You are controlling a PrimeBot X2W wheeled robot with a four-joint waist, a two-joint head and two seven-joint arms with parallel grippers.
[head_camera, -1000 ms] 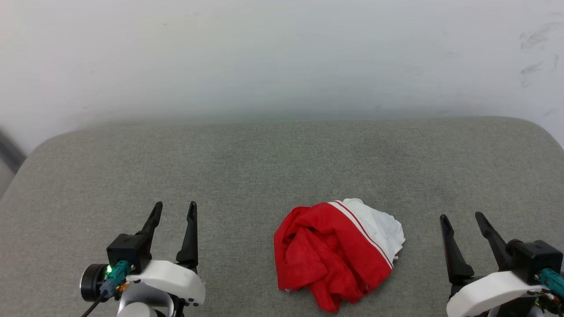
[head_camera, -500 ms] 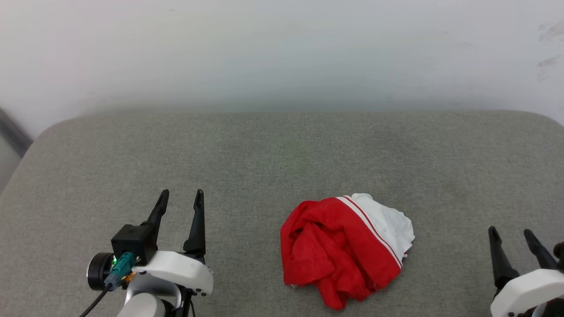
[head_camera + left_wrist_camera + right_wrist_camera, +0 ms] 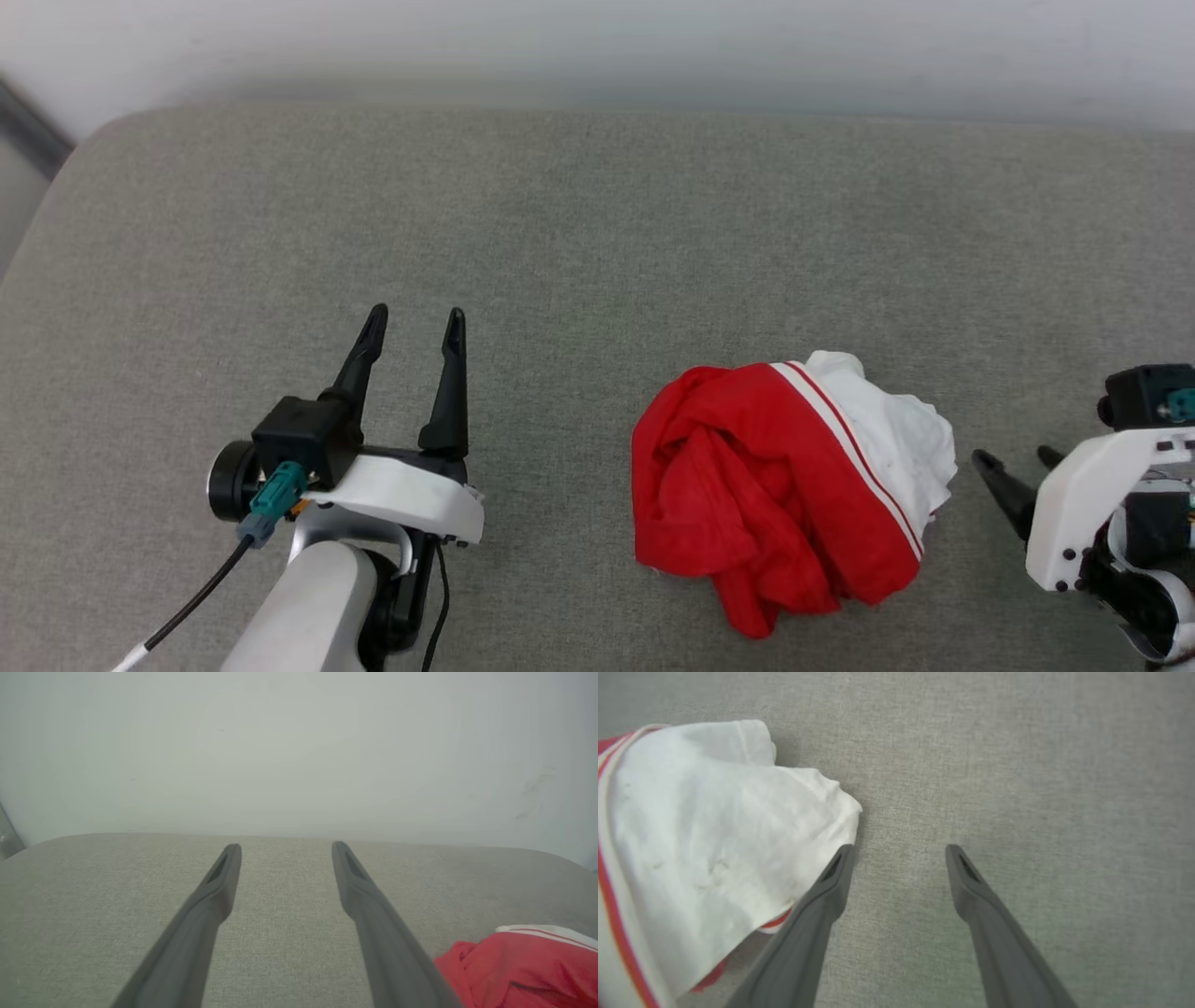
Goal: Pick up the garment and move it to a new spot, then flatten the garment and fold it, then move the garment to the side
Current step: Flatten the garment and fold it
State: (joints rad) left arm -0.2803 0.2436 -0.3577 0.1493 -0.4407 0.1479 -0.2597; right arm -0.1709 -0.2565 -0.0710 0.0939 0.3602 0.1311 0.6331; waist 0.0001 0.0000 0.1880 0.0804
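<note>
Nearest the robot, the left hand [image 3: 416, 311] and right hand [image 3: 1013, 455] both stand wide and empty. Between them the garment [image 3: 775, 485] lies on the desk [image 3: 597, 205] as a crumpled heap, red bulk toward the left hand, white sleeve toward the right, with the striped trim [image 3: 854, 443] slanting between the two; I judge it has no clear long axis. The right hand is nearer: in its wrist view the sleeve [image 3: 705, 835] lies just beside its left finger [image 3: 831, 882], perhaps touching. The left hand is well apart from the heap and points past it toward the wall [image 3: 597, 47]. The pickup seems likeliest from the right.
</note>
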